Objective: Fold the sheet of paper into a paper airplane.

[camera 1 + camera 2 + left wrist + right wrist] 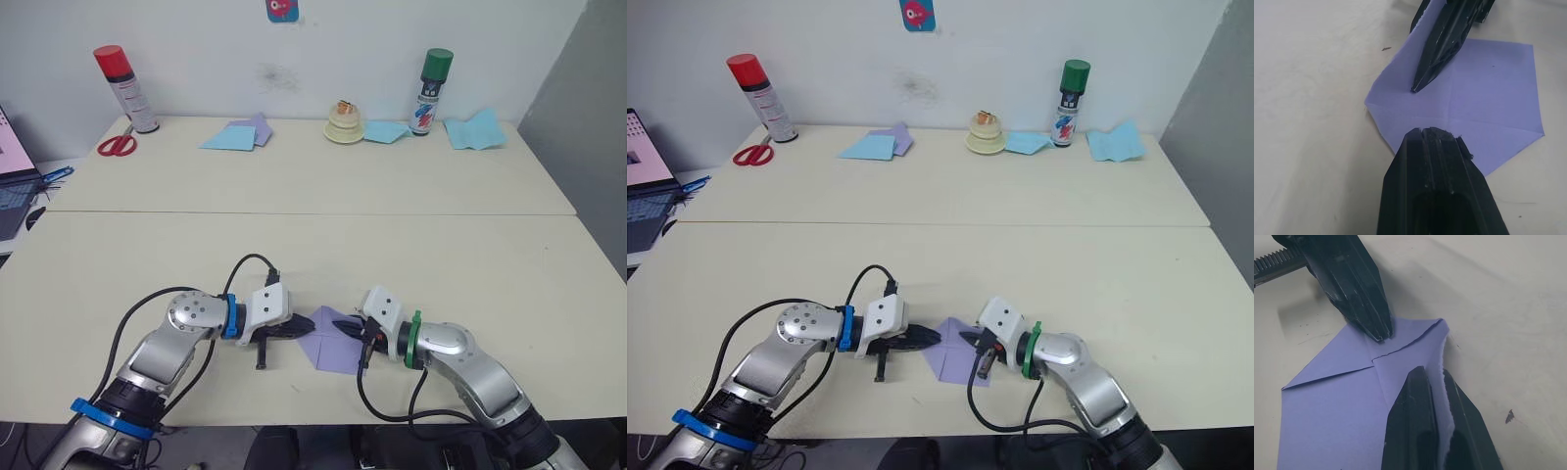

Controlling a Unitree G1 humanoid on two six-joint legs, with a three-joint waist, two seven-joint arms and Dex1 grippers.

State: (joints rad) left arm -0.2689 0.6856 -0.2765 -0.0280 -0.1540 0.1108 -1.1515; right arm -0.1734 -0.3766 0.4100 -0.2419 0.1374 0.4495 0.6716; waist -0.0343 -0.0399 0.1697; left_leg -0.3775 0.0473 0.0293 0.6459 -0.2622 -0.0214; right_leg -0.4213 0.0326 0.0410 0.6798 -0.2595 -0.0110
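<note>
Folding mid-way: thin lavender-purple sheet of paper (331,345) lies at near table edge. Right gripper (1432,382) pinches one flap edge; left gripper (1378,330) (fingers together) pins the corner. Next, probably creasing flat.

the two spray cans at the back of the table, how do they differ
The red-capped spray can stands at the robot's far left next to the red-handled scissors; the green-capped spray can stands to the right, between two light blue papers. The red-capped one leans slightly in the head views, while the green-capped one looks upright. Both stand on the back table near the wall.
</note>
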